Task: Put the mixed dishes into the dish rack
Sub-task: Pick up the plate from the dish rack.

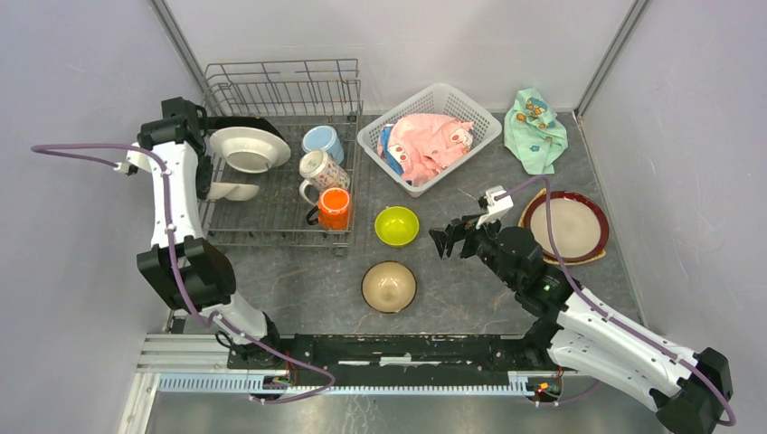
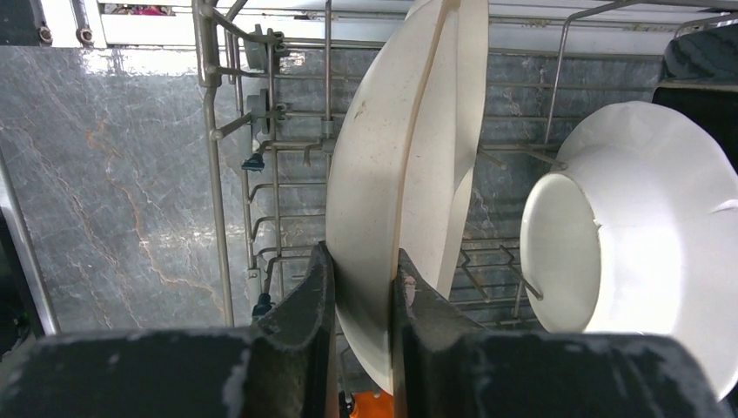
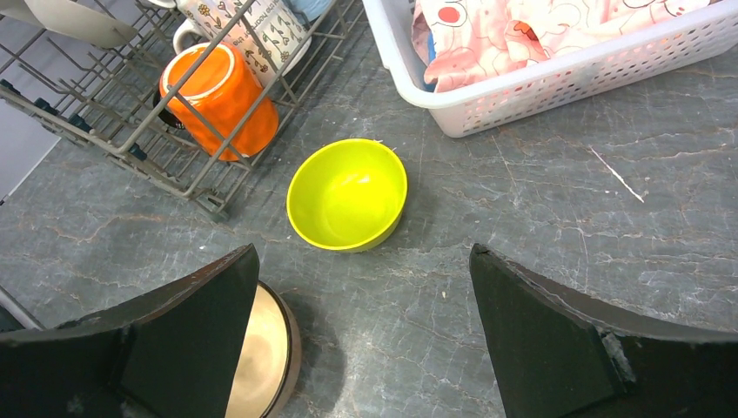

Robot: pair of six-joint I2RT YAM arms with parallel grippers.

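Note:
My left gripper [image 1: 210, 188] [image 2: 363, 261] is shut on the rim of a cream divided plate [image 2: 392, 157] [image 1: 231, 191], held on edge among the tines at the left of the dish rack [image 1: 280, 231] [image 2: 213, 131]. A white bowl [image 1: 244, 149] [image 2: 644, 235] stands beside it, with a dark plate [image 1: 246, 124] behind. Light-blue [image 1: 322, 142], patterned [image 1: 321, 170] and orange [image 1: 334, 208] [image 3: 218, 96] mugs lie in the rack. My right gripper [image 1: 457, 240] [image 3: 364, 252] hangs open over the table, near the lime-green bowl [image 1: 396, 225] [image 3: 348, 193] and the tan bowl [image 1: 389, 287] [image 3: 261, 357]. A red-rimmed plate [image 1: 565, 226] lies at the right.
A white lattice basket [image 1: 470, 108] [image 3: 557, 78] holding a pink cloth [image 1: 430, 145] stands behind the lime-green bowl. A mint-green cloth [image 1: 535, 127] lies at the back right. Grey walls close in the left, back and right sides.

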